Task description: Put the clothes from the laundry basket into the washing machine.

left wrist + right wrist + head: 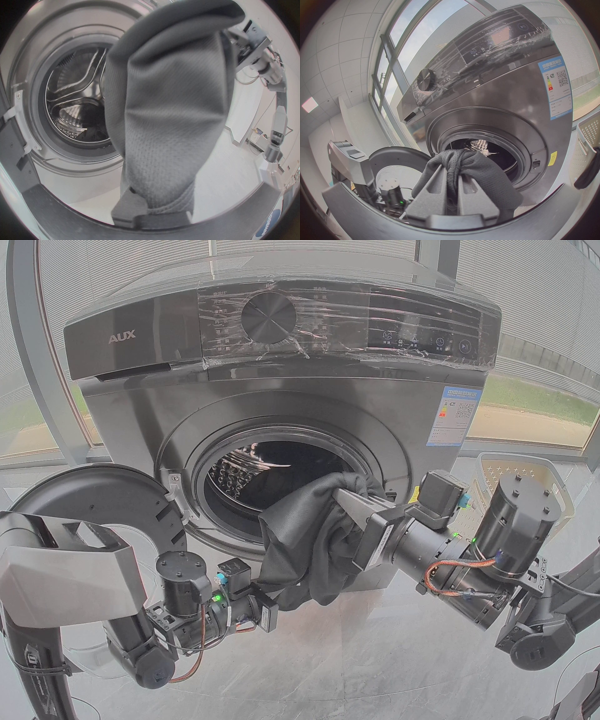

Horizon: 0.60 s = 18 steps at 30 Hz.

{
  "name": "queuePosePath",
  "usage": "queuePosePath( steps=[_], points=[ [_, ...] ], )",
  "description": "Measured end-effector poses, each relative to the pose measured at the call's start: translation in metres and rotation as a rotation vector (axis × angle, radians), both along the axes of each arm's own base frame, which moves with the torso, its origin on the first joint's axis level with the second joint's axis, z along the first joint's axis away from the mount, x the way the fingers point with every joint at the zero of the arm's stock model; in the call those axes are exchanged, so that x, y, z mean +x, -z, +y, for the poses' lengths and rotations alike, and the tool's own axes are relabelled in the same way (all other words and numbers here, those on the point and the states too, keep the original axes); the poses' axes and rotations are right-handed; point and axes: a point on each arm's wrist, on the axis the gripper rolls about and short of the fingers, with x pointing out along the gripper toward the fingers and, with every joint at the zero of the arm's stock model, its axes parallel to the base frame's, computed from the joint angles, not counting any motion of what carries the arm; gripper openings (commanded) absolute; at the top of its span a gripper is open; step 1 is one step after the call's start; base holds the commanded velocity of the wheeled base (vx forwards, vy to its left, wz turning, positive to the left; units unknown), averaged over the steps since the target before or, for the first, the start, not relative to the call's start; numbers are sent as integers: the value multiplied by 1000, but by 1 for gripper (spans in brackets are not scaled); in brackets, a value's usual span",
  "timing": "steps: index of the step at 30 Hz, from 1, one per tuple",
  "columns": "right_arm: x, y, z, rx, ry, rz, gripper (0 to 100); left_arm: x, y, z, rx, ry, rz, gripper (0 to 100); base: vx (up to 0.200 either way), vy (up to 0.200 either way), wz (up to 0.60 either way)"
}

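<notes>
clothes (one dark bundle) hang at the lower rim of the washing machine mouth, not yet inside the drum. the right gripper has its jaws clamped on their top; the left gripper sits by the hem, and i cannot tell whether it grips. loading is in hand: next, carry the bundle past the rim, then release.

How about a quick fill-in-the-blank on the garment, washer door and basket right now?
1. The right gripper is ___ on the dark garment.
2. The washing machine has its door standing ___.
3. Most of the garment hangs ___ the drum.
4. The laundry basket stands beside the machine on the robot's ___.
Missing words: shut; open; outside; right.
</notes>
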Motion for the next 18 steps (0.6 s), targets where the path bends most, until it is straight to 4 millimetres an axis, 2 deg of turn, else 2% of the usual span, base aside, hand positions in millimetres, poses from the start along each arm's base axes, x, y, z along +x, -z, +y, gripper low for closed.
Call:
queuePosePath(
  steps=[4, 8, 9, 15, 18],
  points=[
    [6, 5, -6, -17, 22, 11, 0, -19, -8, 4, -7, 22, -10, 0, 0, 0, 0],
    [10, 10, -11, -32, 39, 22, 0, -38, -26, 9, -39, 44, -33, 0, 0, 0, 0],
    [11, 11, -11, -35, 41, 25, 100, -41, -29, 9, -46, 49, -39, 0, 0, 0, 0],
    [17, 19, -16, -61, 69, 51, 100, -62, -60, 11, -116, 76, -104, 0, 0, 0, 0],
    [18, 29, -20, -97, 84, 85, 100, -68, -72, 12, -146, 79, -138, 0, 0, 0, 0]
  ],
)
